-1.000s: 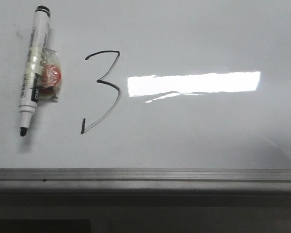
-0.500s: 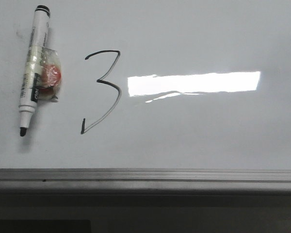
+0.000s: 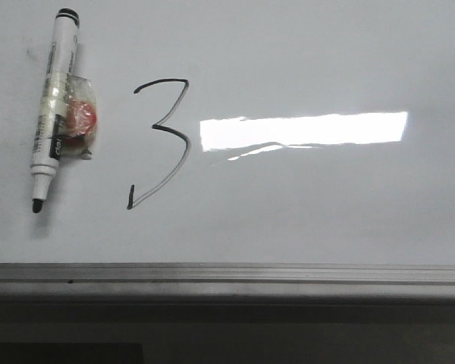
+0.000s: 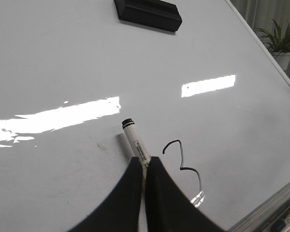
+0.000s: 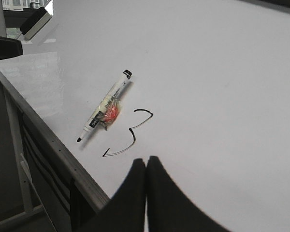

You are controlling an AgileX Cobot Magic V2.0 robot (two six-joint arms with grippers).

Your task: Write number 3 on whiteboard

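The number 3 point(image 3: 167, 130) is drawn in thin black strokes on the whiteboard point(image 3: 311, 205). It also shows in the left wrist view point(image 4: 182, 168) and the right wrist view point(image 5: 130, 129). A white marker point(image 3: 51, 106) with its black tip uncapped lies flat on the board just left of the 3, with a red and clear tape wad point(image 3: 80, 117) stuck to it. My left gripper point(image 4: 144, 159) is shut and hovers off to the side of the marker point(image 4: 135, 142), not holding it. My right gripper point(image 5: 146, 159) is shut and empty, off the board near the 3. The marker point(image 5: 106, 107) lies free.
A grey metal rail point(image 3: 227, 273) runs along the board's lower edge. A black eraser point(image 4: 147, 12) sits at the board's far side. A bright rectangular light reflection point(image 3: 303, 130) lies right of the 3. A potted plant point(image 4: 280, 43) stands beyond the board.
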